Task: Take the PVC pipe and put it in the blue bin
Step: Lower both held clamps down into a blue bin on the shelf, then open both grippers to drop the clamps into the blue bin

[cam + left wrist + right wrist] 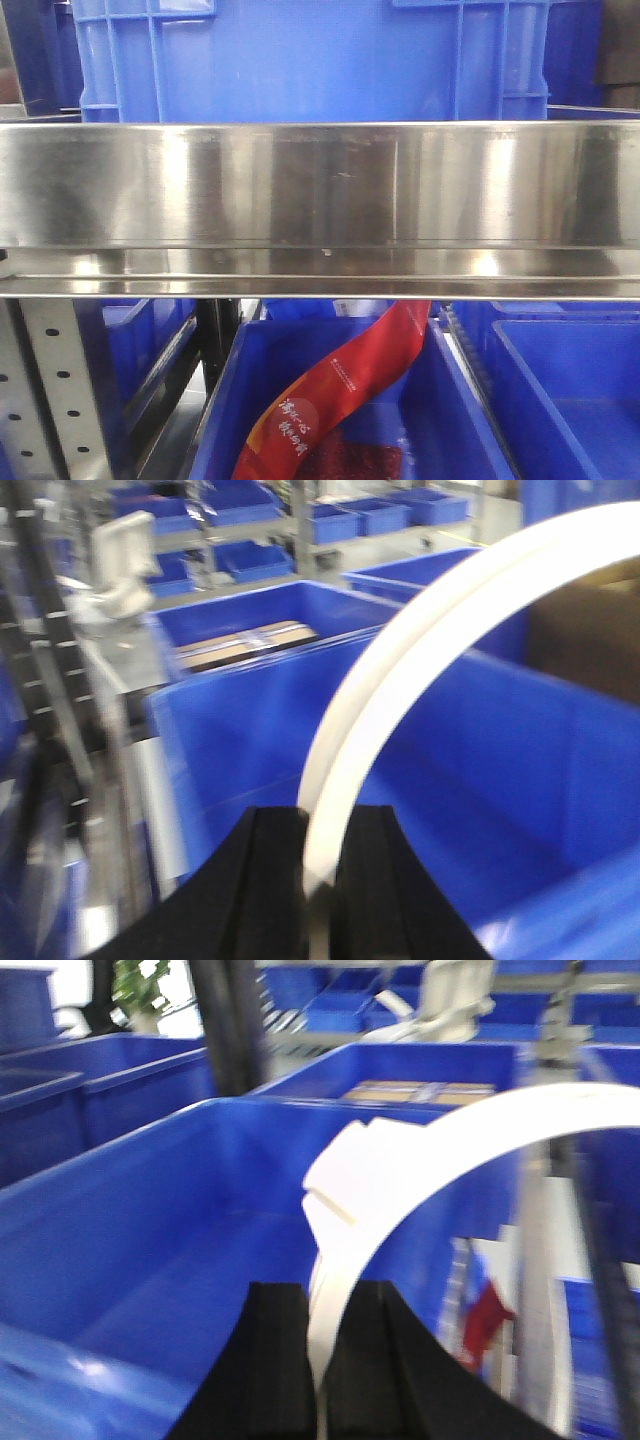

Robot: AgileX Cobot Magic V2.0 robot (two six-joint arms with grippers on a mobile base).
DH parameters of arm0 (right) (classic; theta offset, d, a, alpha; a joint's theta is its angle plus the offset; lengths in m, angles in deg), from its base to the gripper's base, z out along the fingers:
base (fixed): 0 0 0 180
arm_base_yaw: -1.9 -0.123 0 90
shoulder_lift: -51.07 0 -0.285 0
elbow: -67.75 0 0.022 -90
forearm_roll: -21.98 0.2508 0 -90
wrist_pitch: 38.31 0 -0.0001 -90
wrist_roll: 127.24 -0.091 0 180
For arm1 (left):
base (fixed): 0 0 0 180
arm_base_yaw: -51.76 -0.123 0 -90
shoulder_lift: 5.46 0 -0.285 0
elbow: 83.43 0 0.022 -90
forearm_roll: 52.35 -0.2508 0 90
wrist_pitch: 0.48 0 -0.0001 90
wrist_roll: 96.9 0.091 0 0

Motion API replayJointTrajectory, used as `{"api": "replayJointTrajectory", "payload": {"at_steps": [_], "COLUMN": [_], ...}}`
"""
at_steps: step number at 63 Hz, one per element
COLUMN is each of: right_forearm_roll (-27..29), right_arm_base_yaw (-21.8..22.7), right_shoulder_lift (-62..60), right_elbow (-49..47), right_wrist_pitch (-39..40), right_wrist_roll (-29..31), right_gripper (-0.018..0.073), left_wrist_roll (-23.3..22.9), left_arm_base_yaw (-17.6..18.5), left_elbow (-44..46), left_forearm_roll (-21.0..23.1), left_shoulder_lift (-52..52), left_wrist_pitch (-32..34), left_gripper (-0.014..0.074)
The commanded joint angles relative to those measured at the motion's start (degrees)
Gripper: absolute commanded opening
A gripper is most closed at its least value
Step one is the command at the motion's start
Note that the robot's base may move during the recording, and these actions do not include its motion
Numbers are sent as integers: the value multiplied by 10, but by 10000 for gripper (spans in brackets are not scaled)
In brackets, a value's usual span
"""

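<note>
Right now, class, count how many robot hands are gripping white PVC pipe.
2. The left hand clamps curved PVC pipe; the right hand does too. Same pipe or two: unclear.

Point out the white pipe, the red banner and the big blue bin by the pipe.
PVC pipe (400, 660): left wrist view, middle of its white curve.
red banner (340, 385): front view, its printed middle stretch.
blue bin (140, 1230): right wrist view, its inner left wall.
</note>
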Motion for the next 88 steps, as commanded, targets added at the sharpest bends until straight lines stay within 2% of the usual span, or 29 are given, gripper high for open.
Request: {"api": "replayJointTrajectory", "payload": {"at_steps": [1,5,14,23,31,37,44,49,54,60,67,73,80,88], "right_forearm_roll": [0,0,6,7,20,22,22,22,22,22,22,25,25,26], "right_arm_base_yaw": [-26,-44,-64,-71,-73,-72,-72,-72,-72,-72,-72,-72,-72,-72], "right_shoulder_lift": [50,103,194,271,307,314,314,314,314,314,313,309,300,299], "right_elbow": [-58,-112,-198,-261,-296,-304,-304,-304,-304,-304,-306,-321,-325,-325], "right_wrist_pitch": [6,-9,-37,-75,-141,-163,-164,-164,-162,-157,-146,-146,-145,-166], "right_wrist_roll": [6,6,6,6,6,6,6,6,6,6,6,6,6,6], "right_gripper": [-154,-154,-154,-146,-41,131,278,322,314,279,171,1,-171,-168], "left_wrist_roll": [-6,-6,-6,-6,-6,-6,-6,-6,-6,-6,-6,-6,-6,-6], "left_arm_base_yaw": [7,7,7,7,7,7,7,7,7,7,7,7,7,7], "left_elbow": [80,145,226,251,251,251,251,251,251,251,257,277,284,284], "left_forearm_roll": [26,46,52,48,48,52,59,61,61,61,61,68,74,73], "left_shoulder_lift": [-51,-103,-186,-244,-271,-278,-279,-279,-279,-279,-278,-273,-258,-254], "left_wrist_pitch": [-33,-55,-59,-55,-56,-58,-67,-78,-84,-85,-89,-114,-129,-149], "left_gripper": [-111,-111,-111,-111,-104,-12,188,321,369,356,269,114,-115,-111]}}
